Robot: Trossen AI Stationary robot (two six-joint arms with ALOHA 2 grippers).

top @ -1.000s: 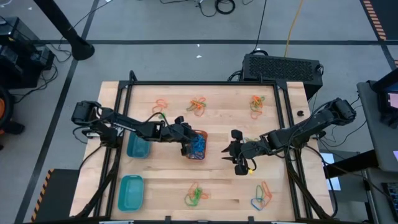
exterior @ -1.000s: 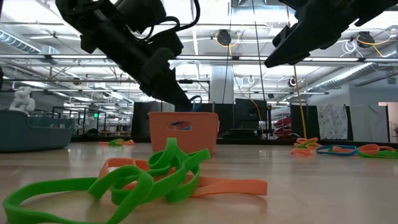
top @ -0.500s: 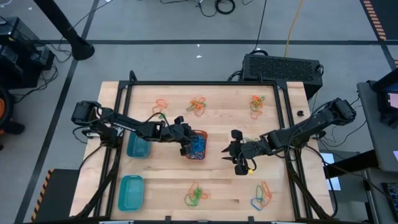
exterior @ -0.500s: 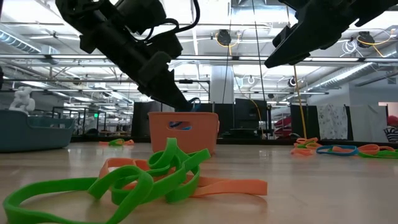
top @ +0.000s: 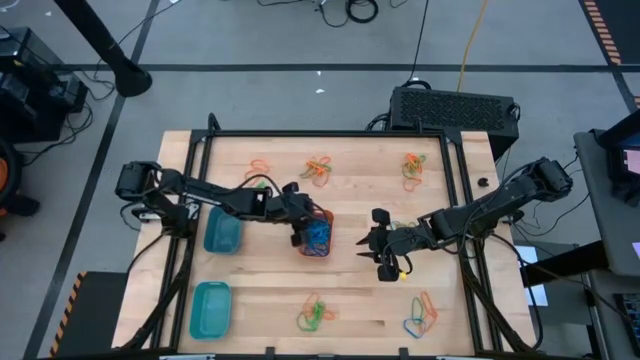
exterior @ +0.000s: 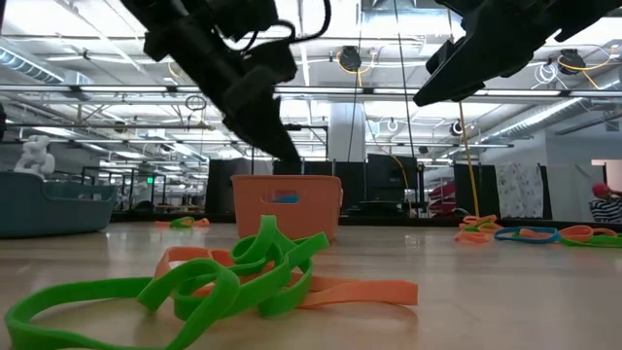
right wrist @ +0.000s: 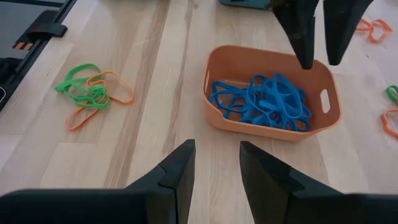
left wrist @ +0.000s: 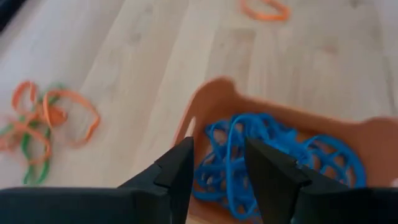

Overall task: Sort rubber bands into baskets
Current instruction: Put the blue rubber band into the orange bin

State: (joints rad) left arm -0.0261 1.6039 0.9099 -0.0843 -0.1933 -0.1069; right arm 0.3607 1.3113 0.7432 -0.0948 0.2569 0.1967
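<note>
Both grippers empty: left gripper [right wrist: 318, 32] open over orange basket [right wrist: 271, 127]; right gripper [right wrist: 214, 163] open.

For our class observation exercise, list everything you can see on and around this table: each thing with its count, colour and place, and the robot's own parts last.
Orange rounded plastic basket: one, table centre, holding a tangle of blue rubber bands.
Teal rectangular plastic baskets: two, at the table's left side, one nearer the front.
Loose rubber band piles: six, mixed orange, green, yellow and blue; three along the far edge, two near the front edge, one partly hidden under the right arm.
Wooden table: one, light brown, black-framed.
Black vented box: one, behind the table.
Left gripper: over the orange basket, jaws apart, empty.
Right gripper: hovering right of the basket, jaws apart, empty.
</note>
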